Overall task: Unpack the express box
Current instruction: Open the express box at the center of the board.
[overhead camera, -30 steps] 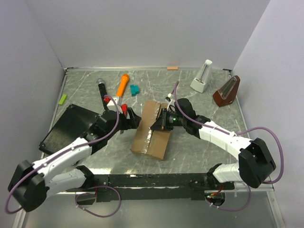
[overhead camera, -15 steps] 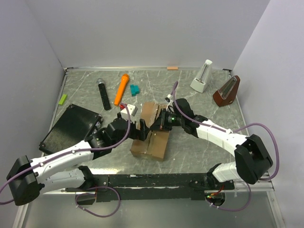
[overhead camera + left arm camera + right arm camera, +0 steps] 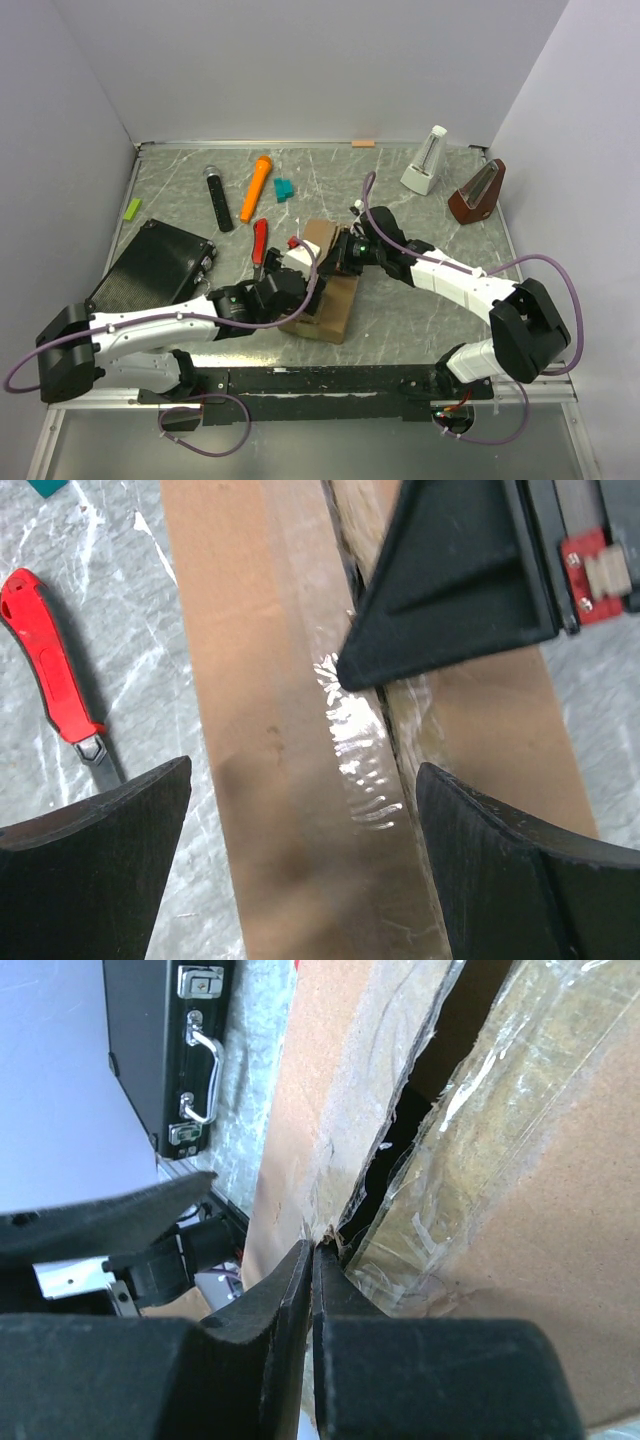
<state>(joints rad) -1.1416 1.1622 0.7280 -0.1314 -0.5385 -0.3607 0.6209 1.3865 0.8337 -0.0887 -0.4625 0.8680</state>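
Note:
The express box (image 3: pixel 338 303) is a brown carton lying mid-table with clear tape along its top seam. In the right wrist view the seam (image 3: pixel 420 1130) is split open into a dark gap. My right gripper (image 3: pixel 341 262) is shut, its tip (image 3: pixel 313 1248) pressed into the seam at the torn tape. My left gripper (image 3: pixel 304 297) hovers over the box's left flap (image 3: pixel 250 710), open and empty (image 3: pixel 300 780), with one finger on either side of the taped flap. The right gripper's black fingertip (image 3: pixel 440 580) shows at the seam in the left wrist view.
A red-handled knife (image 3: pixel 260 240) lies just left of the box. A flat black ribbed case (image 3: pixel 150 262) sits at the left. An orange microphone (image 3: pixel 257 187), a black microphone (image 3: pixel 218 198), a teal block (image 3: pixel 284 188) and a green block (image 3: pixel 132 208) lie at the back. Two metronomes (image 3: pixel 426 160) (image 3: pixel 477 190) stand back right.
My left gripper has moved right and nearer, from beside the red knife to over the box. The knife now lies uncovered on the table. The right gripper stays at the seam.

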